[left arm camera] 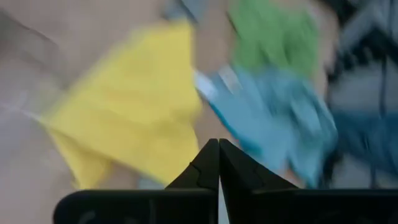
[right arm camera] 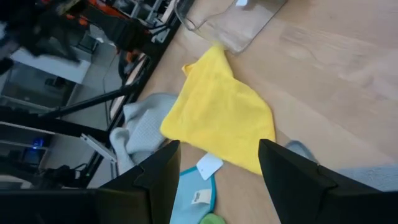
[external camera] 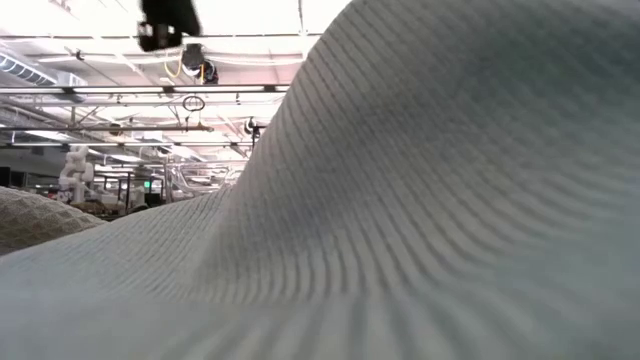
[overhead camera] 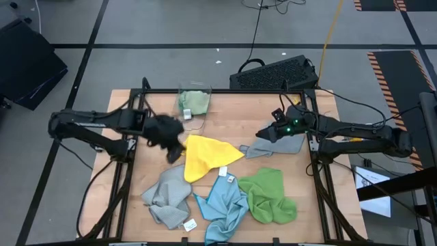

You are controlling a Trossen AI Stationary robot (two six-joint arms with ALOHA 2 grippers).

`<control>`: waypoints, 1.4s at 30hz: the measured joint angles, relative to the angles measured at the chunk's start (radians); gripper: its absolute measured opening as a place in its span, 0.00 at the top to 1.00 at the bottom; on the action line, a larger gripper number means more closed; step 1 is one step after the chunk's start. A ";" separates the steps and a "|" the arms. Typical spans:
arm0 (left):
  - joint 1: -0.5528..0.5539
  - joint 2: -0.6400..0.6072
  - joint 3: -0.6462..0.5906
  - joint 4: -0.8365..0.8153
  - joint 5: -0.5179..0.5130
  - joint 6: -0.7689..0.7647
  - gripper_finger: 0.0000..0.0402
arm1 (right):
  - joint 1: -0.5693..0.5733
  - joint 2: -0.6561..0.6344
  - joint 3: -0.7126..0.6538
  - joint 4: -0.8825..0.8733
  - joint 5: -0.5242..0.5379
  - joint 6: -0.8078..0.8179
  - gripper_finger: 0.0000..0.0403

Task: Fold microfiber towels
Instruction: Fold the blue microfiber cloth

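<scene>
Microfiber towels lie scattered on the table [overhead camera: 225,116]: in the high view the yellow towel [overhead camera: 205,157] sits mid-table beside the left gripper [overhead camera: 174,152], whose fingers are pressed together and empty. The low view is filled by grey cloth [external camera: 420,220]. The left wrist view confirms the touching fingertips [left arm camera: 208,165]. In the right wrist view the right gripper [right arm camera: 217,165] hovers spread above the grey-blue towel.

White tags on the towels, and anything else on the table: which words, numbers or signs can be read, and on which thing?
None can be read.
White tag on the yellow towel: blank or too small.
White tag on the light blue towel: faint marks, unreadable.
</scene>
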 joint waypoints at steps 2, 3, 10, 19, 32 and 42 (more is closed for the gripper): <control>-0.055 -0.001 0.000 -0.032 -0.002 0.005 0.94 | 0.013 0.000 0.000 -0.009 0.009 0.001 0.48; -0.080 -0.001 0.000 -0.052 -0.026 0.006 0.93 | 0.019 0.000 0.000 -0.012 0.010 0.002 0.48; -0.172 0.027 0.001 -0.064 -0.106 -0.045 0.82 | 0.068 0.000 0.000 -0.073 0.058 -0.005 0.48; -0.218 0.089 0.000 -0.021 -0.143 -0.118 0.68 | 0.097 -0.002 0.000 -0.115 0.030 -0.049 0.48; -0.268 0.182 0.026 0.150 -0.126 -0.127 0.65 | 0.181 -0.027 0.001 -0.179 -0.027 -0.119 0.48; -0.311 0.291 0.063 0.195 -0.132 -0.160 0.65 | 0.253 -0.103 0.001 -0.308 -0.056 -0.188 0.48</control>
